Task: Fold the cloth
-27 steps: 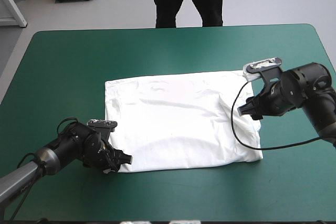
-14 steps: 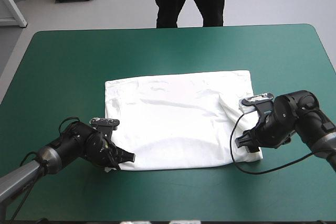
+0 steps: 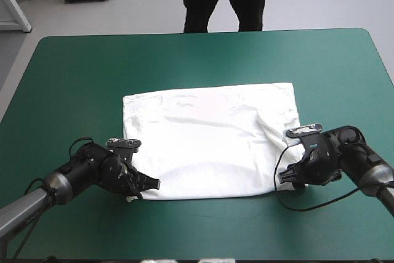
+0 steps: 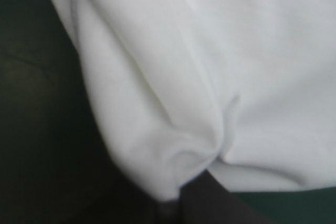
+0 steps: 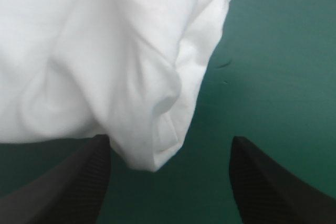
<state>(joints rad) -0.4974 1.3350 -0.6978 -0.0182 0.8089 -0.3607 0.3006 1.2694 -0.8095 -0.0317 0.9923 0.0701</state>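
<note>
1. Your right tool [image 3: 284,177] has come down from the shirt's far right side to its near right corner, and now sits low over the worktop [image 3: 197,53].
2. That tool stands wide open and holds nothing. Its wrist view shows the rumpled corner lying between the 2 fingers, not yet pinched.
3. Your left tool [image 3: 151,184] has stayed at the near left corner. It is all but closed, with a fold of cloth pinched at its tip.
4. The shirt [image 3: 209,140] lies spread flat in the middle of the worktop, where it was before. Only the left and right edges are creased.
5. I judge this as 1 corner secured and the other lined up, so the fold itself has not begun.
6. The next move looks like closing the right tool on its corner, then carrying both near corners toward the far edge.
7. Watch the bunched right corner: a shallow bite could catch only 1 layer and let the rest slip.
</note>
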